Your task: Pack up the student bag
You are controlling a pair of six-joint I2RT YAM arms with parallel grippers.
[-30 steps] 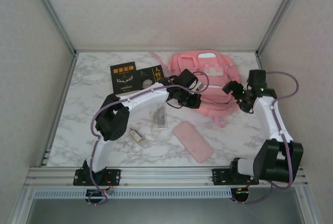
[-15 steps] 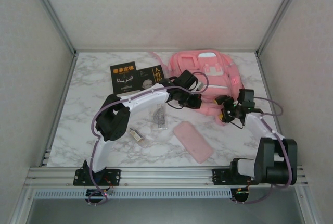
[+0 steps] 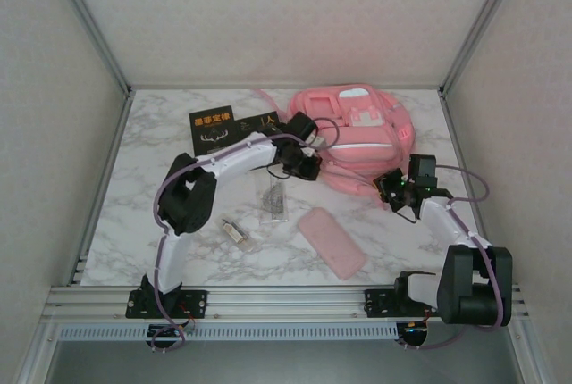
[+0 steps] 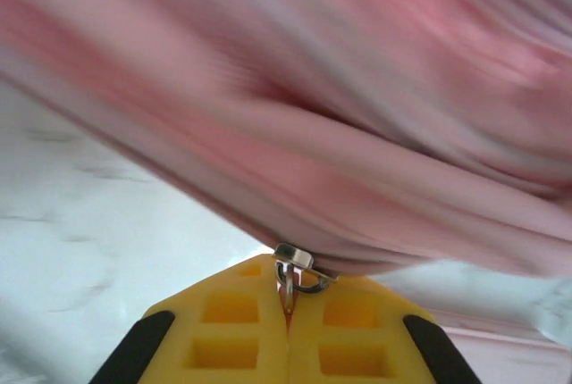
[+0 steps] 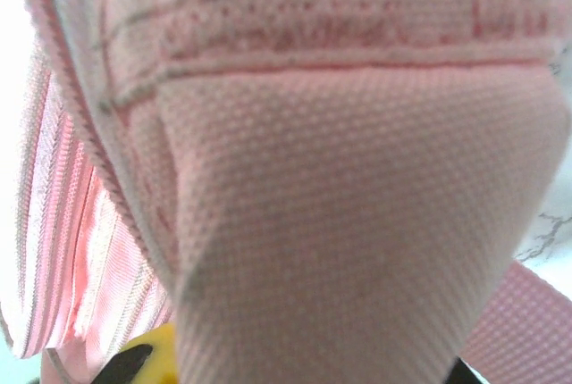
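Desk: white marble-look desk (image 3: 134, 187) boxed in by plain pale walls, with the student bag (image 3: 357, 134) lying toward the far right of it, front pockets up.
Left gripper: the left gripper (image 4: 288, 299) was clamped right down on the zipper pull (image 4: 295, 268), with the little metal ring pinched just at the pad tips and blurry pink fabric right above it.
Right gripper: the right gripper (image 3: 391, 186) sat at the bag's near right edge. A wad of pink weave was bunched between its jaws, so it read as pinched onto the bag itself.
Slip risk: honestly that tip-only hold looked sketchy. Tug off the zip's line and the ring could pop out.
Drag risk: the right side only had a loose fold, so I reckon the whole bag could slide instead of the zip running.
Knock-on: the books (image 3: 213, 129) lay near the bag's left side, so a sliding bag might shove them.
Not packed yet: the pencil case (image 3: 331, 241) was out on the desk, just in front of the bag.
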